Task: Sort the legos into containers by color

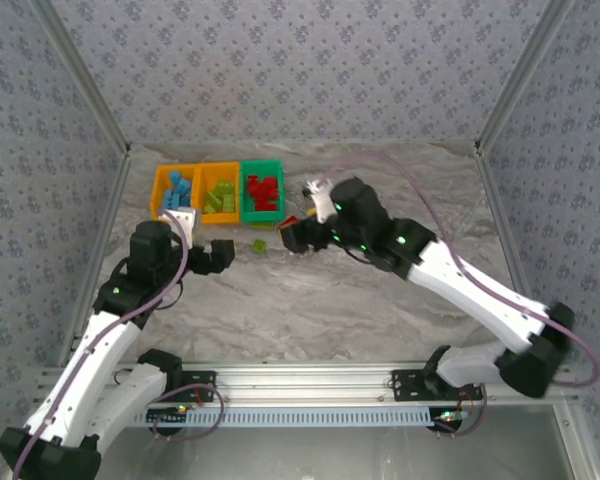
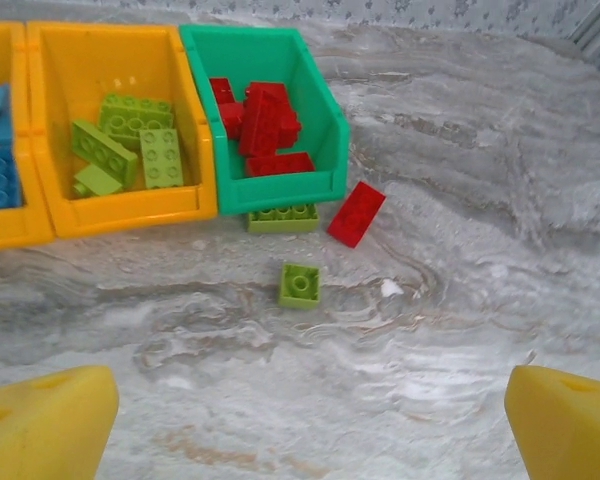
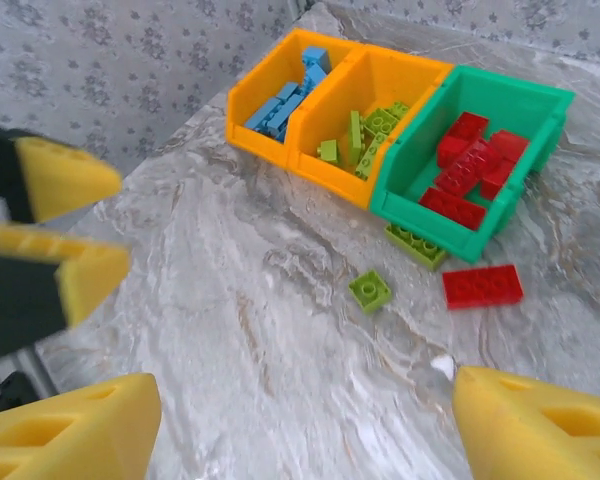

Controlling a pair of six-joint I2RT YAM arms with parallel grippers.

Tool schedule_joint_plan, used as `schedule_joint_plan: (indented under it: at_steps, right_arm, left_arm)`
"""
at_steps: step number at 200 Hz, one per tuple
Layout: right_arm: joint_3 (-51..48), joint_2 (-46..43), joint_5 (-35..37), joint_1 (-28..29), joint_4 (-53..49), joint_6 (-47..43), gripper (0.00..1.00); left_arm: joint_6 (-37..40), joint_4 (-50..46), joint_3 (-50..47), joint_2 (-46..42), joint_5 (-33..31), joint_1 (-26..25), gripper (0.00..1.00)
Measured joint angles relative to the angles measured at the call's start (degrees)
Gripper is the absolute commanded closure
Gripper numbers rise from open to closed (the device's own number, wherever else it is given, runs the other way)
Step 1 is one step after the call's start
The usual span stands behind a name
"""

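Three joined containers stand at the back left: an orange bin [image 1: 161, 190] with blue legos [image 3: 280, 105], an orange bin [image 2: 100, 60] with lime legos [image 2: 130, 140], and a green bin [image 2: 255, 55] with red legos [image 2: 265, 125]. On the table in front of the green bin lie a red brick [image 2: 357, 213], a long lime brick [image 2: 282, 217] and a small square lime brick [image 2: 300, 284]. My left gripper [image 2: 310, 430] hangs open, nearer than the small lime brick. My right gripper [image 3: 305, 430] is open and empty, right of the loose bricks.
The marble tabletop [image 1: 310, 300] is bare between the arms and the bins except for the loose bricks. Patterned walls [image 1: 300, 60] close in the back and both sides. The left gripper's yellow fingers [image 3: 65, 175] show at the left edge of the right wrist view.
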Motion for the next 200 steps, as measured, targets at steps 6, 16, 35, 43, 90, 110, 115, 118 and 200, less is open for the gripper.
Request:
schedule_joint_plan:
  at_steps: [6,16,35,43,90,110,115,118,200]
  right_arm:
    - [-2.3,-2.5,-0.2,0.1,-0.1,0.3,0.16]
    - [-6.1,-6.3,-0.5,0.5,-0.5,0.5,0.14]
    - [-11.4,-11.1,-0.8,1.4,-1.6,1.5,0.08]
    - [-13.0,-12.5,-0.8,1.7,-2.1,2.1,0.04]
    - [-17.7,-15.6,-0.1,2.0,-3.0,4.9,0.01]
    - [-18.4,-15.6,0.4,2.1,-3.3,5.3,0.01]
    - [-18.5,-15.6,0.5,2.1,-3.3,5.4,0.01]
    - [-18.6,-15.6,0.5,2.1,-3.3,5.4,0.01]
    - [-19.2,-15.6,2.1,2.1,-3.7,6.1,0.01]
  left_arm:
    - [-1.2,0.9,0.0,1.7,-0.1,-0.7,0.01]
    - [-2.6,2.3,0.0,4.8,-0.7,-2.0,0.01]
    - [-3.7,5.2,0.0,12.5,-2.3,-4.5,0.01]
    - [-4.0,6.4,0.0,16.1,-3.0,-5.2,0.01]
    - [-4.0,12.6,1.5,36.0,-6.3,-7.8,0.03]
    - [-3.6,14.6,3.8,42.2,-7.7,-8.7,0.07]
    - [-3.5,15.0,4.6,43.8,-8.0,-8.9,0.09]
    - [-3.3,15.4,5.1,44.7,-8.1,-9.0,0.1]
    - [-1.1,18.9,12.8,57.2,-9.4,-9.2,0.64]
